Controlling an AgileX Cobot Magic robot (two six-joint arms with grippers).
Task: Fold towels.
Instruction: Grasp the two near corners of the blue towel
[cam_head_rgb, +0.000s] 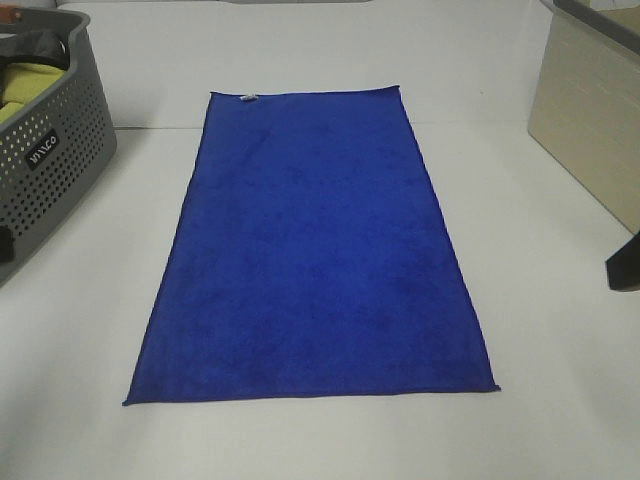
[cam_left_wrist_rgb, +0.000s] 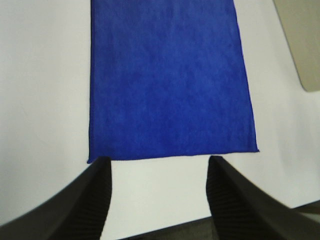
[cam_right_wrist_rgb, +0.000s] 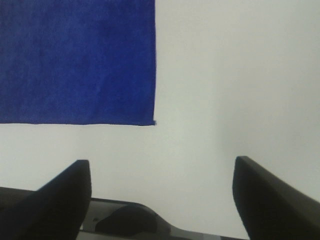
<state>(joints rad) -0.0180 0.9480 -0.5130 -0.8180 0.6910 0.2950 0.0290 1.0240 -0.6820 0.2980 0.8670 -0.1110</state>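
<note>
The royal-blue towel (cam_head_rgb: 312, 260) lies flat and spread out on the white table, long side running away from me, with a small white tag (cam_head_rgb: 247, 98) at its far edge. My left gripper (cam_left_wrist_rgb: 159, 162) is open and empty, just short of the towel's near edge (cam_left_wrist_rgb: 167, 80), toward its left corner. My right gripper (cam_right_wrist_rgb: 162, 162) is open and empty, off the towel's near right corner (cam_right_wrist_rgb: 75, 60). A dark part of the right arm (cam_head_rgb: 626, 262) shows at the right edge of the high view.
A grey perforated basket (cam_head_rgb: 50, 160) stands at the left and holds a yellow-green cloth (cam_head_rgb: 25, 85). A beige box (cam_head_rgb: 590, 120) stands at the back right and also shows in the left wrist view (cam_left_wrist_rgb: 300, 40). The white table (cam_head_rgb: 300, 440) surrounds the towel.
</note>
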